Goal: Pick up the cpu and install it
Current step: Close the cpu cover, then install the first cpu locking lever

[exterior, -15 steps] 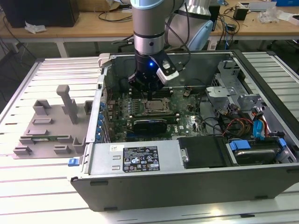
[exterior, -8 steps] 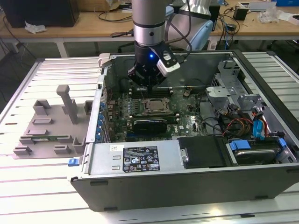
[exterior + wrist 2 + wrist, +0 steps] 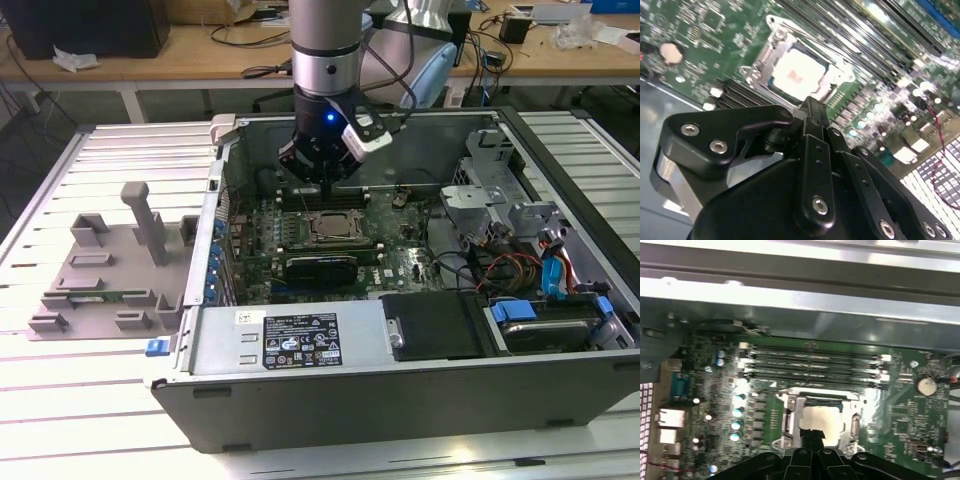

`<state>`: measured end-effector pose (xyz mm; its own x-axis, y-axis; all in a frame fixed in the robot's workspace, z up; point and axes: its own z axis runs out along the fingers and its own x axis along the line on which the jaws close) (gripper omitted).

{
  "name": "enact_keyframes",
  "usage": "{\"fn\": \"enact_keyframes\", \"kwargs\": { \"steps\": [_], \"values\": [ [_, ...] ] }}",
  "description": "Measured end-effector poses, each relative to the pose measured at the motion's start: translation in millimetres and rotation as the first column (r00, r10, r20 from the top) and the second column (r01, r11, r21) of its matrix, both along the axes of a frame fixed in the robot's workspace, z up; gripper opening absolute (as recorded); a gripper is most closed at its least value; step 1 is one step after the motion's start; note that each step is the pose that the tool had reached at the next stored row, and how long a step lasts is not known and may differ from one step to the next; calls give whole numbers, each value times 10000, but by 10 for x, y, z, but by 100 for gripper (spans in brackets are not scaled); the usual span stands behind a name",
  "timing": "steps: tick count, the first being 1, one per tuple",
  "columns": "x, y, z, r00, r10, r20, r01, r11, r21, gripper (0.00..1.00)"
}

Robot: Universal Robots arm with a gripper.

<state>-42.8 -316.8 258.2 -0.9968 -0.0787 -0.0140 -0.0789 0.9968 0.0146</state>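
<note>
Gripper (image 3: 322, 180) hovers just above the motherboard (image 3: 390, 262), fingers pinched together and empty, tips right over the cpu (image 3: 824, 418), which sits flat inside its socket frame (image 3: 790, 421) below.

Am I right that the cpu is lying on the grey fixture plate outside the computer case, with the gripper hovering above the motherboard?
Not quite. The cpu is not on the grey fixture plate; it sits in the socket frame on the motherboard, inside the computer case, as both wrist views show. The rest holds: the gripper does hover above the motherboard, just over the socket.
</note>
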Motion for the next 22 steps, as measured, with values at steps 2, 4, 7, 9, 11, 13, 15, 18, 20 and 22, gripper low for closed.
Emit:
{"fn": "enact_keyframes", "kwargs": {
  "steps": [2,4,7,9,11,13,15,18,20,22],
  "values": [
    [51,-1,0,10000,2,-1,-2,10000,0,11],
    [51,0,0,10000,0,0,0,10000,1,11],
    [53,0,0,10000,1,0,-1,10000,0,11],
    [53,0,0,10000,0,0,0,10000,1,11],
    [53,0,0,10000,0,0,0,10000,1,11],
    [54,0,0,10000,1,0,-1,10000,1,11],
    [55,0,0,10000,1,0,-1,10000,1,11],
    [49,0,0,10000,2,1,-2,10000,1,11],
    [-2,0,0,10000,2,1,-2,10000,1,11],
    [-161,0,0,10000,-1,5,1,10000,1,11]
  ]
}}
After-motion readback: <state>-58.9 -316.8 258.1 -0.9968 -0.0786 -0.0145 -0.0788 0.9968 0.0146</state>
